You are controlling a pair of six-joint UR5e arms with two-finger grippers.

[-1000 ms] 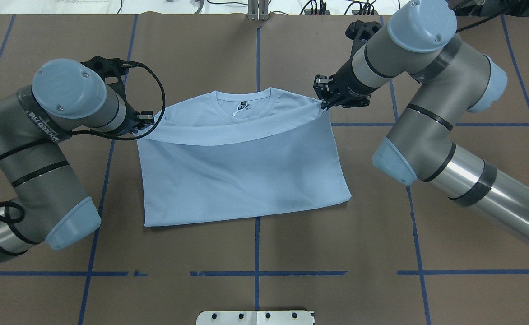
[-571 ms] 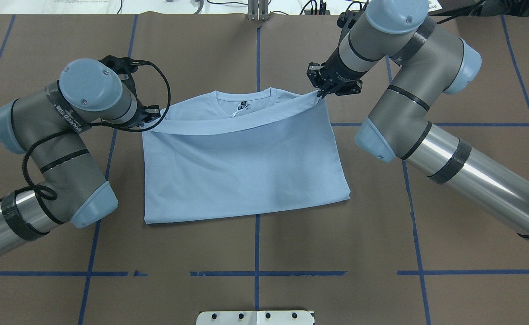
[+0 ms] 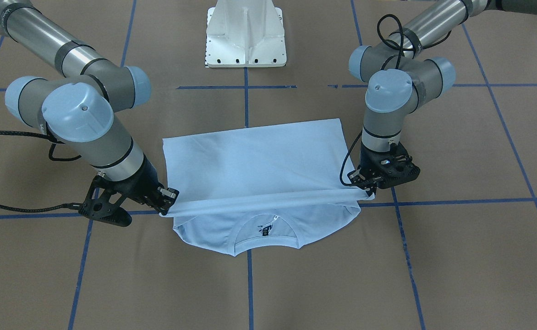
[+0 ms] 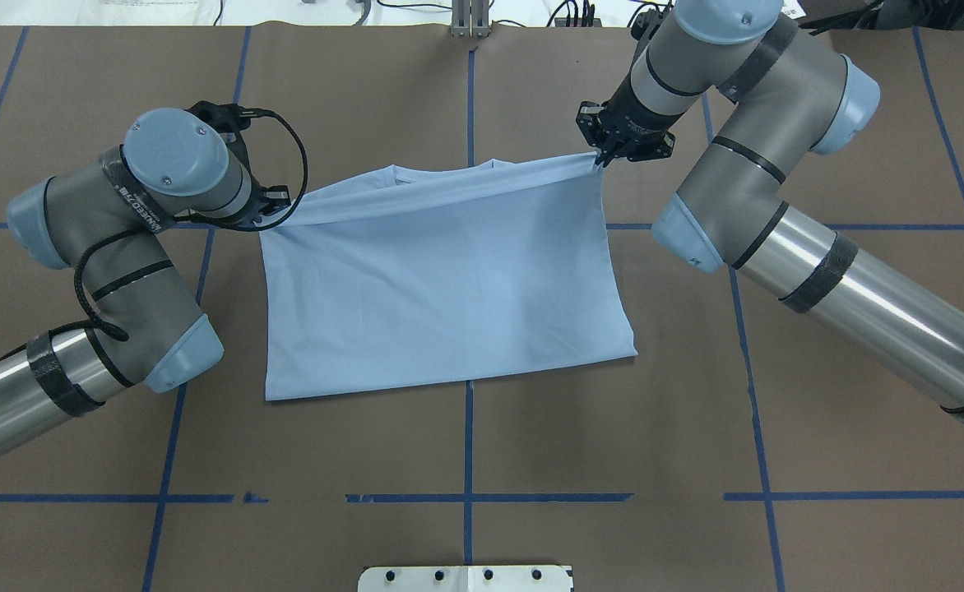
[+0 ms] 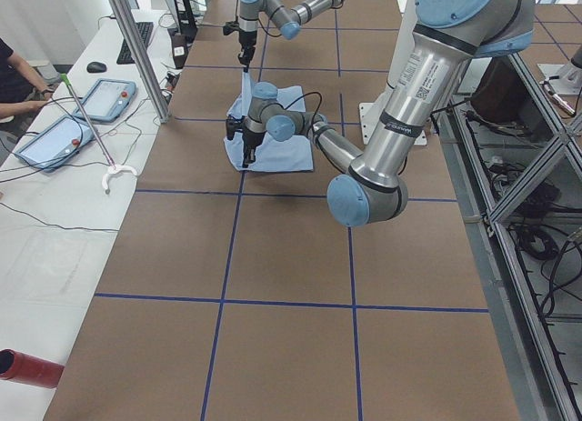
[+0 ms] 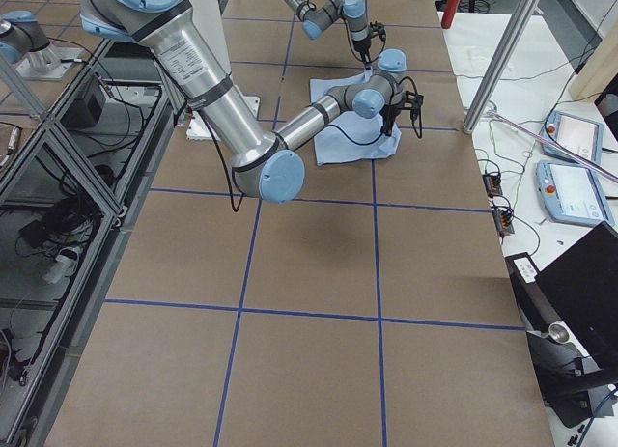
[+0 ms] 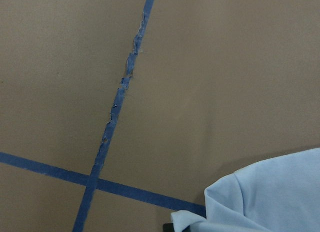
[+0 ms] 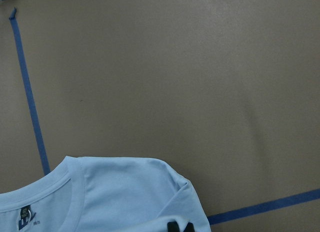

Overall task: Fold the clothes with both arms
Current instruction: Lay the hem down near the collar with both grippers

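Observation:
The light blue T-shirt (image 4: 449, 279) lies on the brown table, its lower half folded up toward the collar (image 3: 264, 229). My left gripper (image 4: 285, 201) is shut on the left corner of the lifted hem; it is on the right of the front view (image 3: 364, 191). My right gripper (image 4: 599, 162) is shut on the right corner and is on the left of the front view (image 3: 165, 206). The hem is stretched taut between them, just above the collar. The black label (image 8: 25, 219) shows in the right wrist view. The chest print is hidden.
The white pedestal base (image 3: 245, 36) stands at the robot's side of the table. Blue tape lines (image 4: 467, 493) cross the brown surface. Operator tablets (image 5: 55, 139) and a metal post (image 5: 136, 48) stand beyond the table's far edge.
Both grippers have carried the hem farther from the robot, over the collar. In the overhead view the folded layer now covers nearly all of the collar and label.

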